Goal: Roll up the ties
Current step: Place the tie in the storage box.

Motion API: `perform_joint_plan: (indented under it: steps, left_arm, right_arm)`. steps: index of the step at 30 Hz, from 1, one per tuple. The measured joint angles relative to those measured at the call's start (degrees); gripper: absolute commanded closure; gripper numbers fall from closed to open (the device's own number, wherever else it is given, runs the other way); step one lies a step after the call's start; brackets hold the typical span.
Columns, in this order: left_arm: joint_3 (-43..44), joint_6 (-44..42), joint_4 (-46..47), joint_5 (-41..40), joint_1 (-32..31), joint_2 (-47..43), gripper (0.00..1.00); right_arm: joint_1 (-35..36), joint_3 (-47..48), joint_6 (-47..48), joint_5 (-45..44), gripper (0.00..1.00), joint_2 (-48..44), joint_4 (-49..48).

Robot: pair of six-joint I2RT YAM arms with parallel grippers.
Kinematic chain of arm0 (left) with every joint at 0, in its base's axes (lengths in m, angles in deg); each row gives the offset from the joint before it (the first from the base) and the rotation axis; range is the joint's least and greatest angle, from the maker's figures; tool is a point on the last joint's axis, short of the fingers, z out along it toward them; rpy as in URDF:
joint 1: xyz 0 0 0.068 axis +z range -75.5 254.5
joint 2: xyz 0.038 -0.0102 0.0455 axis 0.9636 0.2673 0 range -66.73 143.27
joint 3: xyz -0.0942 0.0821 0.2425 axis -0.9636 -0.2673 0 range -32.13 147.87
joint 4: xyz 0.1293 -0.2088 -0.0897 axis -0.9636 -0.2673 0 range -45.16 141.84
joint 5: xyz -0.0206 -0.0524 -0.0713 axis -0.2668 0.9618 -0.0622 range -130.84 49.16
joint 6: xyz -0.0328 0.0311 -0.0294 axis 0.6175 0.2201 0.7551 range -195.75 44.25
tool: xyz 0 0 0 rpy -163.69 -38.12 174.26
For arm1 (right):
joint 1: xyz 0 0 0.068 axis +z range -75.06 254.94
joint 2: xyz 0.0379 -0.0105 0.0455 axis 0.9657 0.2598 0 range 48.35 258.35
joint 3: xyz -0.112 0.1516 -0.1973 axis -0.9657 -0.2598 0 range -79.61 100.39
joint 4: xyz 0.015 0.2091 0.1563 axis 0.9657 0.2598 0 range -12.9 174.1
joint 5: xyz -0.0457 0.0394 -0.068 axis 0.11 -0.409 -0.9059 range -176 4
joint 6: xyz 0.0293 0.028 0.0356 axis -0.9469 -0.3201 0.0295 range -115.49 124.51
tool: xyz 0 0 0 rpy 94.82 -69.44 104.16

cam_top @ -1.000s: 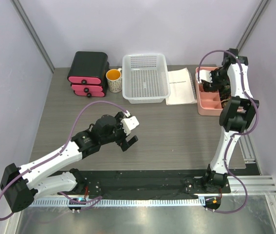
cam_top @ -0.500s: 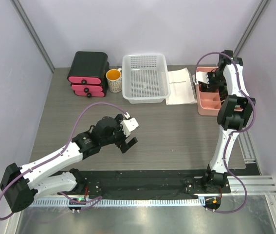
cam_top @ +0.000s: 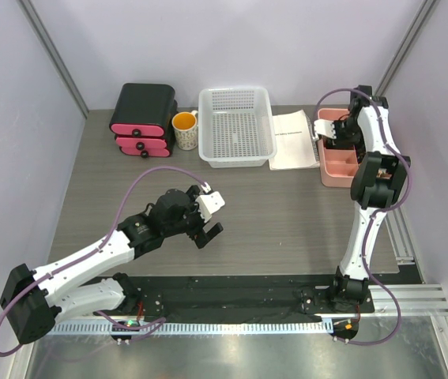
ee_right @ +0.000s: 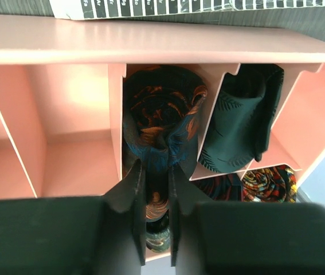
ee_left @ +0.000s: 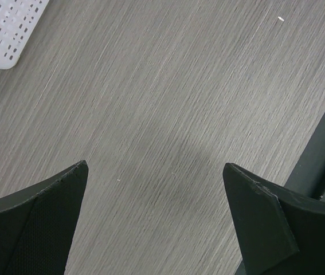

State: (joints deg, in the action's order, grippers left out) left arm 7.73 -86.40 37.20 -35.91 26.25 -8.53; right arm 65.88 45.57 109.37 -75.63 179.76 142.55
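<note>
In the right wrist view, a rolled dark tie (ee_right: 162, 109) with orange and blue pattern sits in a middle compartment of the pink organizer (ee_right: 151, 40). My right gripper (ee_right: 155, 167) is shut on a fold of this tie, reaching down into that compartment. Seen from above, the right gripper (cam_top: 336, 134) hangs over the back part of the organizer (cam_top: 339, 170). My left gripper (cam_top: 208, 217) hovers over the table's middle, open, with only bare wood between its fingers (ee_left: 47, 206). More rolled ties fill neighbouring compartments: a dark green one (ee_right: 237, 126) and a multicoloured one (ee_right: 268, 183).
A white basket (cam_top: 235, 126) stands at the back centre, its corner also in the left wrist view (ee_left: 7, 28). An orange-lined mug (cam_top: 184, 129) and a black-and-pink drawer box (cam_top: 142, 118) sit left of it. A printed sheet (cam_top: 293, 138) lies beside the organizer.
The right arm has moved slightly down over the organizer, still shut on the tie. The left arm has barely moved.
</note>
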Motion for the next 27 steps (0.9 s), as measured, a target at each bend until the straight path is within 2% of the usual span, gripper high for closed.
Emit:
perform_joint_plan:
  steps: [4, 6, 7, 10, 15, 18, 21, 22, 27]
  left_arm:
    - [-0.2, 0.1, 0.0, 0.0, 0.0, 0.0, 0.00]
    - [-0.3, 0.2, 0.1, 0.0, 0.0, 0.0, 0.00]
    - [-0.4, 0.2, 0.0, 0.0, 0.0, 0.0, 0.00]
    - [-0.4, 0.3, 0.0, 0.0, 0.0, 0.0, 0.00]
    - [-0.4, 0.3, 0.0, 0.0, 0.0, 0.0, 0.00]
    - [-0.4, 0.2, 0.0, 0.0, 0.0, 0.0, 0.00]
    - [-0.4, 0.2, 0.0, -0.1, 0.0, 0.0, 0.00]
    - [-0.4, 0.2, 0.0, -0.2, 0.0, -0.1, 0.00]
    - [-0.4, 0.2, 0.0, -0.4, 0.0, -0.8, 0.00]
  right_arm:
    - [0.3, -0.9, -0.5, -0.7, 0.73, 0.2, -0.9]
    - [0.5, -1.1, -0.6, -1.0, 0.63, 0.5, -1.2]
    - [0.6, -1.1, -0.6, -1.1, 0.55, 0.6, -1.2]
    - [0.8, -1.3, -0.6, -1.3, 0.45, 0.7, -1.8]
    - [0.9, -1.4, -0.4, -1.5, 0.38, 0.7, -2.9]
    - [0.9, -1.4, -0.2, -1.4, 0.28, 0.6, -3.5]
    - [1.0, -1.7, 0.2, -1.4, 0.05, 0.4, -4.5]
    - [1.0, -2.1, 0.4, -1.3, 0.00, 0.1, -5.2]
    - [1.1, -5.7, 1.6, -0.7, 0.00, -3.9, -6.3]
